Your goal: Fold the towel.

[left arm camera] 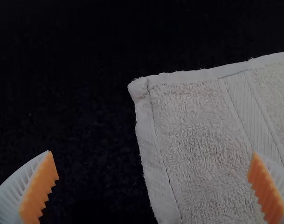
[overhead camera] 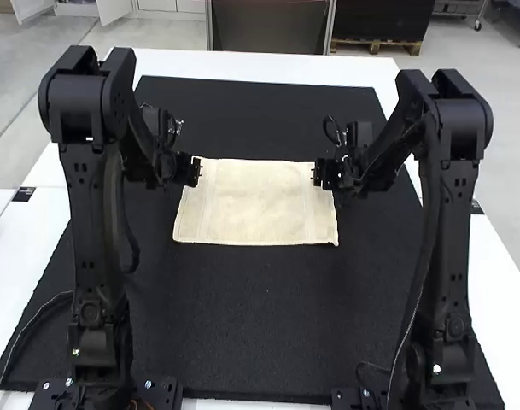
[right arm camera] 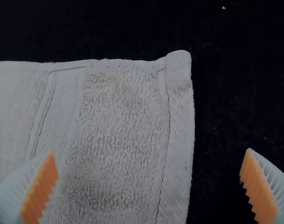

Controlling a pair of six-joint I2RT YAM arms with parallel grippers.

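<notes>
On black mat [overhead camera: 242, 325], towel [overhead camera: 255, 201] spread flat, left gripper [overhead camera: 197, 171] and right gripper [overhead camera: 317, 173] by its far corners, both jaws apart, contact unclear

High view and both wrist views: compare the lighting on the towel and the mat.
High view: bright, the pale towel evenly lit, the mat dark, the white table brightest; left wrist view: dim, mat almost black; right wrist view: similarly dim, towel duller.

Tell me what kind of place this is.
Probably a robotics lab or test workspace: two table-mounted robot arms flank a towel spread on a black mat.
</notes>
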